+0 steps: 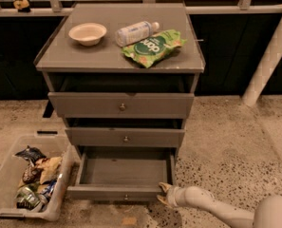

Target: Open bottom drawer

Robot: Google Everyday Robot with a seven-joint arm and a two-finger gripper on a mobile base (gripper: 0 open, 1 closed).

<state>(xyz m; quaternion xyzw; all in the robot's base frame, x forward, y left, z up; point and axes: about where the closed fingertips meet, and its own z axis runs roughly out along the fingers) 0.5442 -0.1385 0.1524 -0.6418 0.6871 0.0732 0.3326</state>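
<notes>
The bottom drawer [124, 172] of the grey cabinet is pulled well out, showing a plain grey inside. Its slim front panel with a small round knob [126, 197] lies low near the floor. My gripper [163, 194] is at the right end of that front panel, with one finger above and one below the panel's corner. My white arm reaches in from the lower right. The middle drawer [125, 137] and top drawer [121, 105] stand slightly out.
On the cabinet top [64, 56] are a white bowl [87, 33], a plastic bottle [136, 31] lying down and a green snack bag [153, 46]. A clear bin [3, 184] of snacks sits on the floor to the left. A white post [268, 61] stands at right.
</notes>
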